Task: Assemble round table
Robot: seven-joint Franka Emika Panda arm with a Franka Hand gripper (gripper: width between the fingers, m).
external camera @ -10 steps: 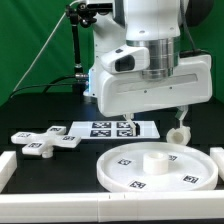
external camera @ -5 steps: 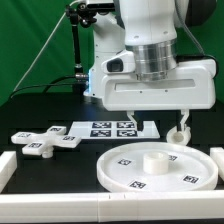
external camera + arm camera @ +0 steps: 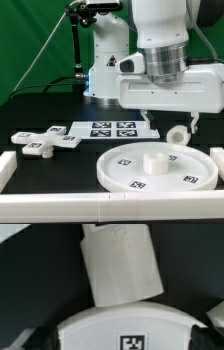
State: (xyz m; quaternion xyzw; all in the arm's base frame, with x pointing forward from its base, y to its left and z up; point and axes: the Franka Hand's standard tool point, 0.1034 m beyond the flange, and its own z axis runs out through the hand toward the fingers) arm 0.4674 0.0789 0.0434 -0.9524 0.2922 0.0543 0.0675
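Exterior view gives me the gripper [image 3: 169,119] spread wide and holding nothing, hovering over the leg [image 3: 178,133], which lies on its side just behind the round disc [image 3: 150,168]. I judge the leg pickup is next, so I'd descend straight, straddling its middle across its length. Wrist view shows most of the leg's length. Only the exterior view shows the cross foot [image 3: 45,141], well apart from the disc.

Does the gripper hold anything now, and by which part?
Nothing is held. The gripper is open, near the cylinder leg but not closed on it.
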